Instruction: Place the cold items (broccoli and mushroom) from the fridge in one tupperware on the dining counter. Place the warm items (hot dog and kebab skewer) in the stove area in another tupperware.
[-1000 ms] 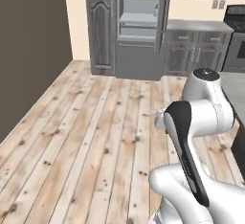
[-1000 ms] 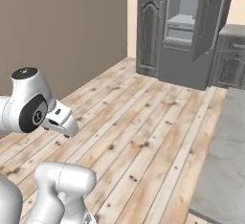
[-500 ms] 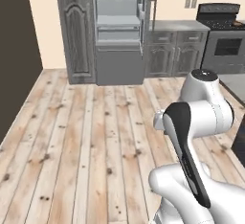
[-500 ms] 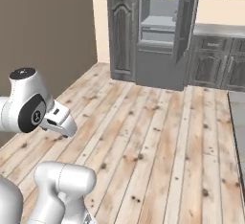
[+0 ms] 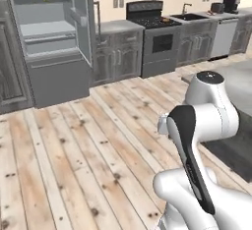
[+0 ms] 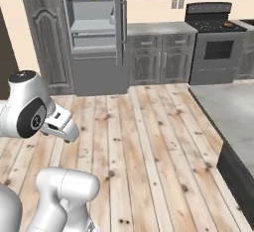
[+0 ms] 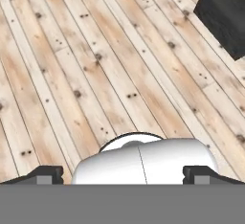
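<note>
Wooden floor (image 7: 95, 65) lies below my spread, empty pincer (image 7: 122, 174). My base has swung rightward; fridge (image 6: 94, 32) and stove (image 6: 216, 40) now face me, nothing gathered yet.

Both base views: set behind the white arm, facing forward across the pale plank floor (image 5: 74, 145) toward the open grey fridge (image 5: 47, 32) at upper left and black stove (image 6: 218, 42) at right. Hand view: close, aimed straight down at the same planks.
</note>
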